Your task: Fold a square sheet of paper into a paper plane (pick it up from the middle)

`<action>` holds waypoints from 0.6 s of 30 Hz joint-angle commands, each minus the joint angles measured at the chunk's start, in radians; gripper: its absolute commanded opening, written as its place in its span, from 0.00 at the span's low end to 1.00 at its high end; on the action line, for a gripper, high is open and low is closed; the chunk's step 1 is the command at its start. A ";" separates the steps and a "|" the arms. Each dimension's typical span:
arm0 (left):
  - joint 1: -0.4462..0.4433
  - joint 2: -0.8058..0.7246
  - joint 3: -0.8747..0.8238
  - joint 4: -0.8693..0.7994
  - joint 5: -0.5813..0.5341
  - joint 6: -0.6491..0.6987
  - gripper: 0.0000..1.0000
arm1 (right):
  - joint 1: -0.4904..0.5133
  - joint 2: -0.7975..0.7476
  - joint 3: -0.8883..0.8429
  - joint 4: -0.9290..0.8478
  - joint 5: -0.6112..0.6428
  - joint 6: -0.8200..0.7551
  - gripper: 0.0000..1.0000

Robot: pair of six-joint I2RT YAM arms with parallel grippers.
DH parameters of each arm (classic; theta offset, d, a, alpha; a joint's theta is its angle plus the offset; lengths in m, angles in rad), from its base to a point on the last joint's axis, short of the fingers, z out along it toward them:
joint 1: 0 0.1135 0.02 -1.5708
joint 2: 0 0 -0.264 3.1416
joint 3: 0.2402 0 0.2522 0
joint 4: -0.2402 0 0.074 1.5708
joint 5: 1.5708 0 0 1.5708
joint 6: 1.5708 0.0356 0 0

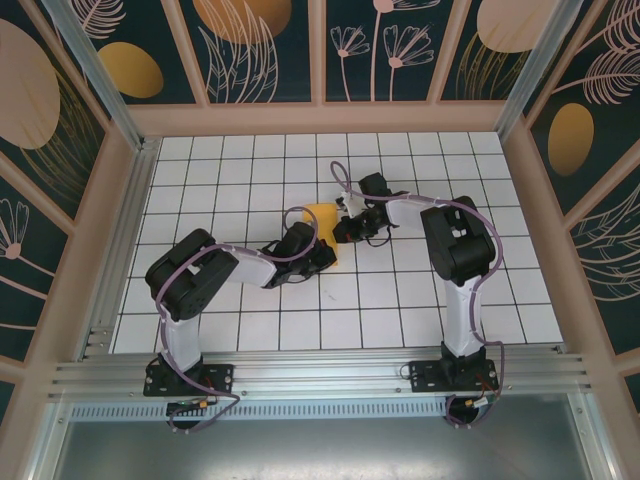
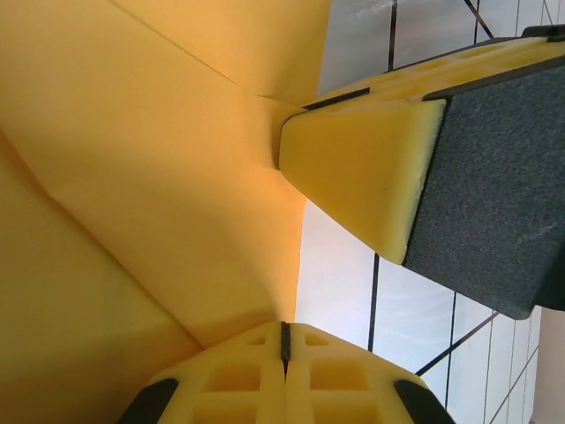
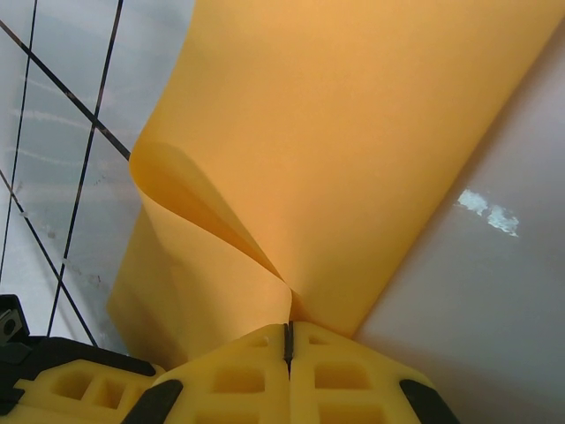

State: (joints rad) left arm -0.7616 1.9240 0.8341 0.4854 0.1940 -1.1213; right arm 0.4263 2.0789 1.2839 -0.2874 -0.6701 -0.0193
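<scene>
Left gripper (image 2: 285, 340) jaws clamped shut on the orange paper sheet (image 1: 322, 217), right gripper (image 3: 287, 340) jaws clamped on it too, sheet curled and creased between them, mid white grid table (image 1: 250, 330).

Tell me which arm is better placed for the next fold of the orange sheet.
Probably right. The right tool is shut on the sheet where it curls over, so it could carry that flap across. The left tool, also shut on it, can anchor.

Square sheet of paper (image 1: 321, 215), outline mostly hidden from above
</scene>
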 commanded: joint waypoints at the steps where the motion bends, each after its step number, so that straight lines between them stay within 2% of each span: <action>1: -0.011 0.033 -0.002 -0.001 -0.010 -0.010 0.01 | 0.014 -0.005 -0.005 -0.029 0.049 -0.001 0.00; 10: -0.012 -0.054 0.007 -0.007 -0.008 0.024 0.08 | 0.015 0.001 -0.001 -0.029 0.064 0.001 0.00; 18: -0.014 -0.052 -0.001 0.010 0.020 0.018 0.05 | 0.015 0.003 0.009 -0.036 0.073 -0.001 0.00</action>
State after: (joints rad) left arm -0.7670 1.8809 0.8341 0.4870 0.2012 -1.1156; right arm 0.4282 2.0792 1.2858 -0.2882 -0.6621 -0.0189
